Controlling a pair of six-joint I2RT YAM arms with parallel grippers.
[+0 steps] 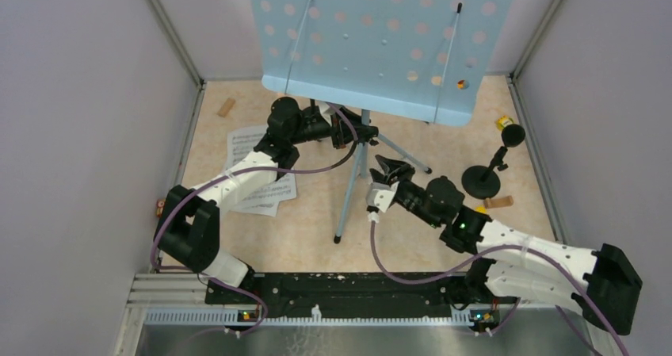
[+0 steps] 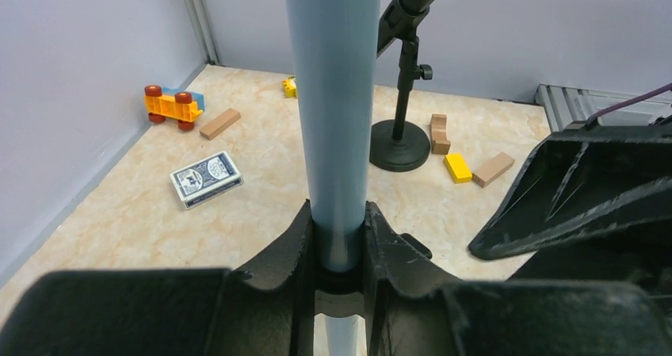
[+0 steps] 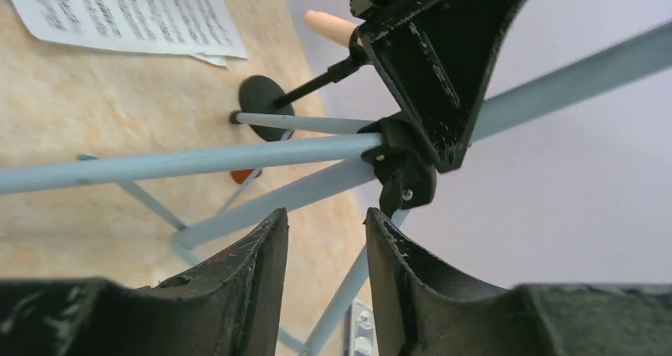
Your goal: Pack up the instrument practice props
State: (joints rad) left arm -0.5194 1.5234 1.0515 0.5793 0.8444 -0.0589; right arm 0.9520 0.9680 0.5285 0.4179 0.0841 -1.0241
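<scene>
Top: light-blue music rack (image 1: 380, 39) upright mid-table, left gripper (image 1: 349, 132) on its pole (image 1: 364, 156), right gripper (image 1: 388, 168) beside the tripod legs (image 1: 349, 203) | Left wrist: jaws clamped tight on the pole | Right wrist: jaws apart, nothing between, leg hub (image 3: 404, 166) just ahead

no legible text: sheet-music pages (image 3: 119, 11) show only blurred staves; card box (image 2: 206, 178) shows only a blue pattern.

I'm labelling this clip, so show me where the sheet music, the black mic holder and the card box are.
sheet music (image 1: 247, 146), top view, upper left part of the page.
black mic holder (image 1: 480, 183), top view, round base.
card box (image 2: 206, 178), left wrist view, patterned top face.
</scene>
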